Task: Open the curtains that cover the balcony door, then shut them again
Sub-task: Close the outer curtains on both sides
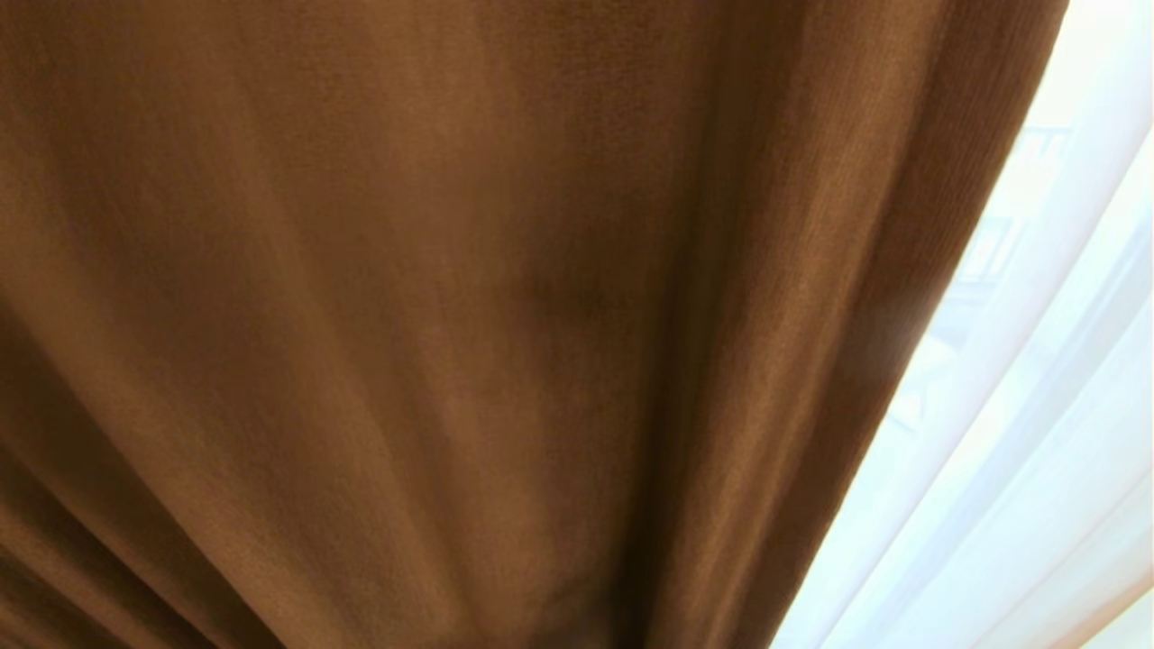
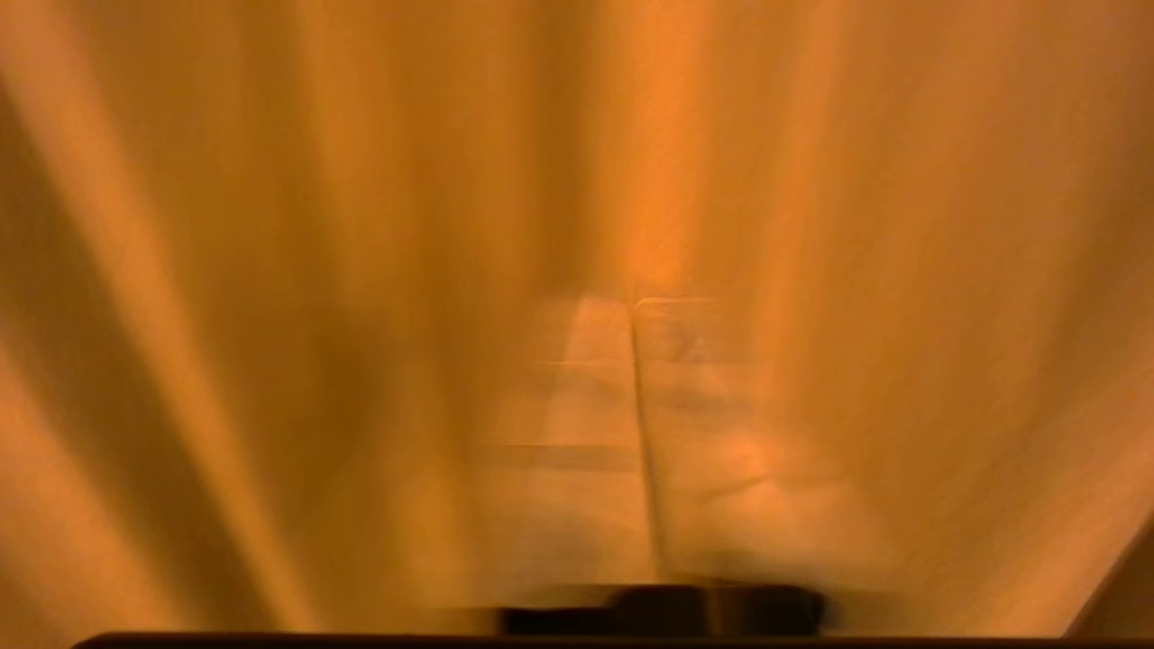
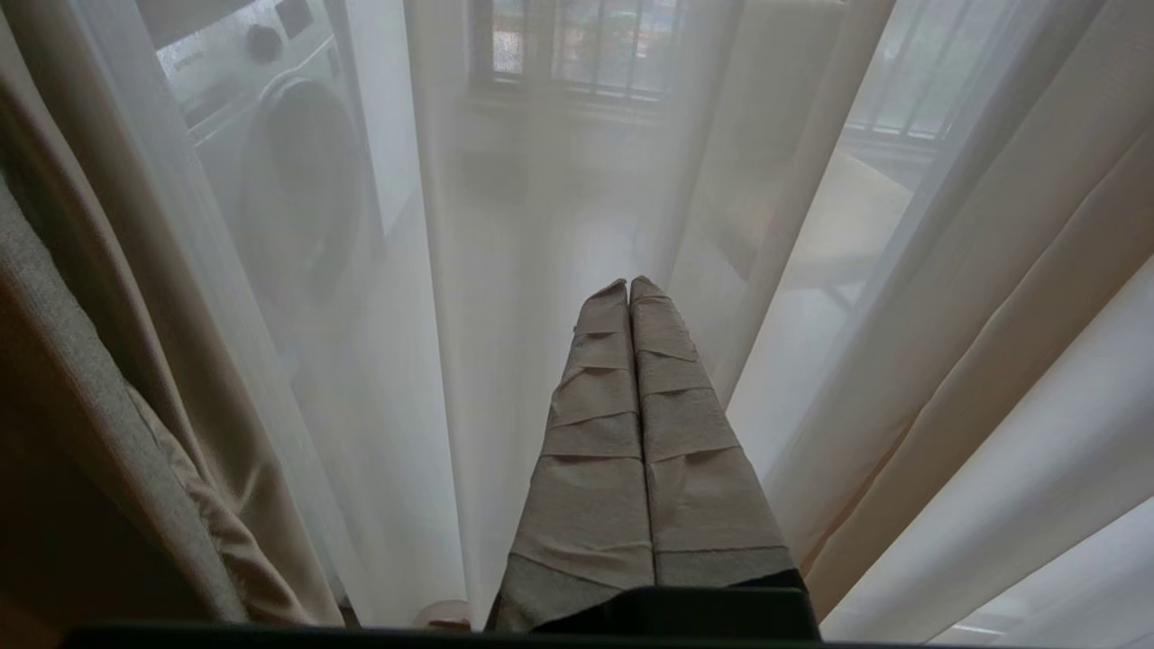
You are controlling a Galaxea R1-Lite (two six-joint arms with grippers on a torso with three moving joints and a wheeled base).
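The heavy drape of the curtains (image 1: 451, 315) fills almost the whole head view, brown in shadow, its folds drawing together toward the bottom middle. The white sheer (image 1: 1010, 451) hangs bright at the right. In the left wrist view my left gripper (image 2: 631, 302) is pressed into the drape (image 2: 270, 270), its taped fingers (image 2: 577, 406) shut together where the folds meet. My right gripper (image 3: 629, 284) is shut with nothing in it, pointing at the sheer (image 3: 505, 225) without touching it. The balcony door is hidden behind the curtains.
Through the sheer in the right wrist view I see a washing machine (image 3: 270, 135), a barred window (image 3: 586, 45) and pale floor. A bunched edge of the heavy drape (image 3: 108, 406) hangs close beside the right arm.
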